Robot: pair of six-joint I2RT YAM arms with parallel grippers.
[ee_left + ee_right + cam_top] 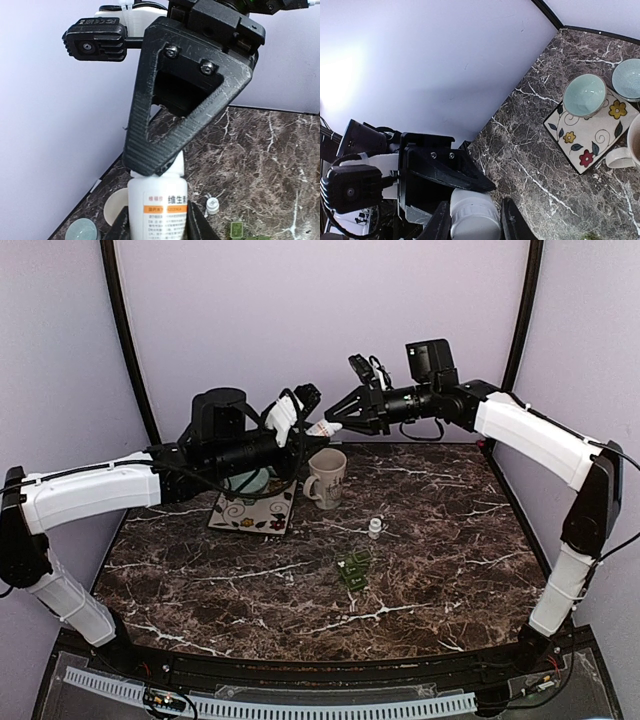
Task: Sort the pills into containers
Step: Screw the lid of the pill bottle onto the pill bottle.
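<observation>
Pill bottle (158, 202), white hard plastic with a paper label, is held in the air between both tools. The left tool (159, 227) pinches its labelled body and the right tool (476, 222) pinches the other end. It is probably light, stiff and slick, so it could twist; the labelled waist looks like the surest hold. Below the tools stands a mug (326, 478), and a small white bottle stands on the surface (450, 540).

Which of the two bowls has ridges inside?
The bluish bowl, cut off at the right edge of the right wrist view: concentric rings line its inside. The pale green bowl beside it is smooth.
</observation>
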